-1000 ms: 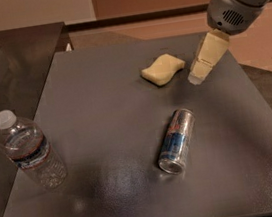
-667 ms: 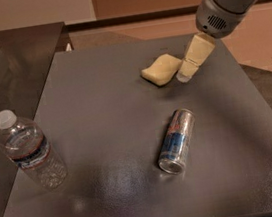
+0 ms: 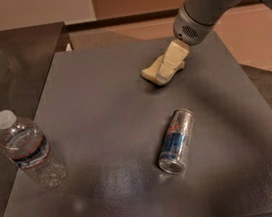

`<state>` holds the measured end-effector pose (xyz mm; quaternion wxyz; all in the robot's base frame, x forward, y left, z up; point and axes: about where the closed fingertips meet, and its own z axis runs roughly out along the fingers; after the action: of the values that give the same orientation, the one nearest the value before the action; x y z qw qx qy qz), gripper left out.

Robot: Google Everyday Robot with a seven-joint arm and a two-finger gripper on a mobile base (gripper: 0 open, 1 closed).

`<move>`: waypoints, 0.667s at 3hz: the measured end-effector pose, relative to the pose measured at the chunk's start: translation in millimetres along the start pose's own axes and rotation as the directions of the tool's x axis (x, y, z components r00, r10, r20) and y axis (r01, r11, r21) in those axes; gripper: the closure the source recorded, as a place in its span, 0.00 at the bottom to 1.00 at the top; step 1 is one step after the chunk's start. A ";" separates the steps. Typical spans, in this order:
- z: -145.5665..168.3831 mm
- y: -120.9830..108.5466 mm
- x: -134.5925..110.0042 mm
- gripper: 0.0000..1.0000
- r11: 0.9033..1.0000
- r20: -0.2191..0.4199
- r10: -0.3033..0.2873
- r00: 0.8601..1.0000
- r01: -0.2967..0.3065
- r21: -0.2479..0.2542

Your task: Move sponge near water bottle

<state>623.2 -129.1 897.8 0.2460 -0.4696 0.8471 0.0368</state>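
Sponge [image 3: 151, 73]: pale yellow, flat on the desk [image 3: 139, 201], toward 1 o'clock from centre, partly covered by the end effector [image 3: 167, 73].
Desk: dark grey, matte, carrying all three objects.
Arm [image 3: 203, 10]: grey, entering from 1 o'clock, angled down toward the sponge.
Water bottle [image 3: 28, 151]: clear, white-capped, with a blue-red-white label, standing near the 8 o'clock edge, well apart from the sponge.
Can [image 3: 177, 140]: silver and blue, on its side, at 5 o'clock from centre.
End effector: cream-coloured, down on the sponge's 3 o'clock end, touching it; apart, together or clamped impossible to tell.
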 end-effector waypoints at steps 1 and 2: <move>27.6 -1.4 -10.8 0.00 0.999 -0.001 -0.017 1.000 0.017 -0.038; 48.4 1.4 -13.5 0.00 0.997 -0.013 -0.037 0.999 0.035 -0.075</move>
<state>646.5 -103.7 861.3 0.2227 -0.4939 0.8383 0.0607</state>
